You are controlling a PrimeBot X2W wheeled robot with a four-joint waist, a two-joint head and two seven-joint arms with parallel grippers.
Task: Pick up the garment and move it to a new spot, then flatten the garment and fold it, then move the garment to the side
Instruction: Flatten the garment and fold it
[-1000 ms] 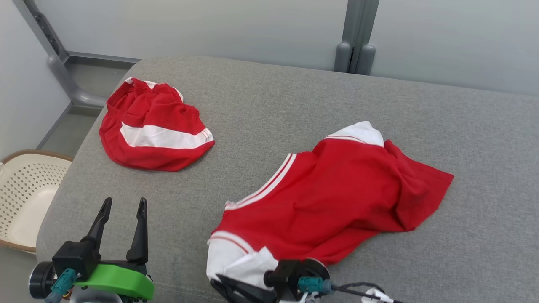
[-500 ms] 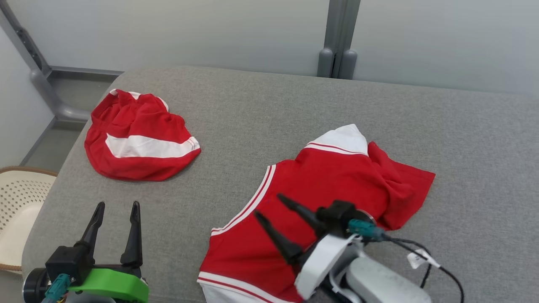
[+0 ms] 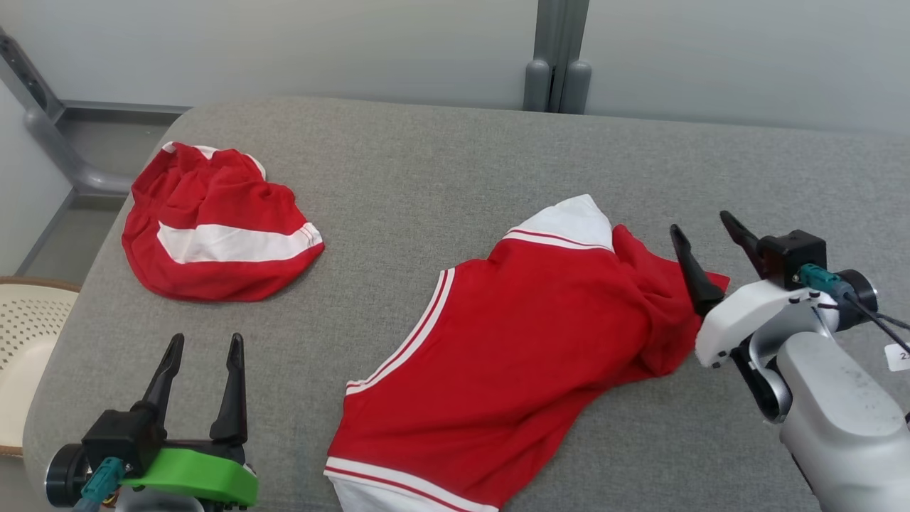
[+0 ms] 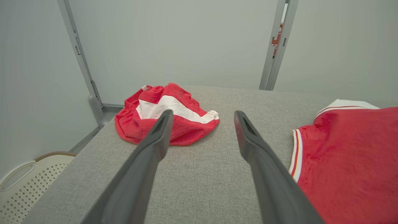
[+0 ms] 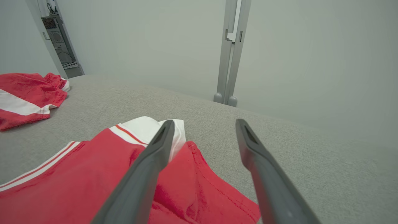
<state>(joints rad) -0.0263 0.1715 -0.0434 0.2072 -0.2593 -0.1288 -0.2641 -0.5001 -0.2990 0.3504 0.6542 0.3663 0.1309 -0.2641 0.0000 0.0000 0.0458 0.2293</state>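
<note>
Left gripper (image 3: 206,340): fingers spread wide, nothing between them, poised over the near left part of the grey cushion (image 3: 441,163). Straight beyond its fingertips, well apart from them, lies a crumpled red-and-white bundle (image 3: 213,235). Off its right finger, apart from it: the striped edge of the red garment (image 3: 512,355)

Right gripper (image 3: 700,224): fingers equally wide apart, gripping nothing. The red garment lies spread but rumpled on the cushion, below and to the left of this gripper's left finger. In the right wrist view that finger crosses the garment's white panel (image 5: 140,129) and a folded red flap; contact with the cloth cannot be told. Right finger is over bare cushion

Cream perforated basket (image 3: 21,334) sits off the cushion's edge, left of the left gripper's fingers. Grey post (image 5: 228,62) stands beyond the right fingertips, against the wall
</note>
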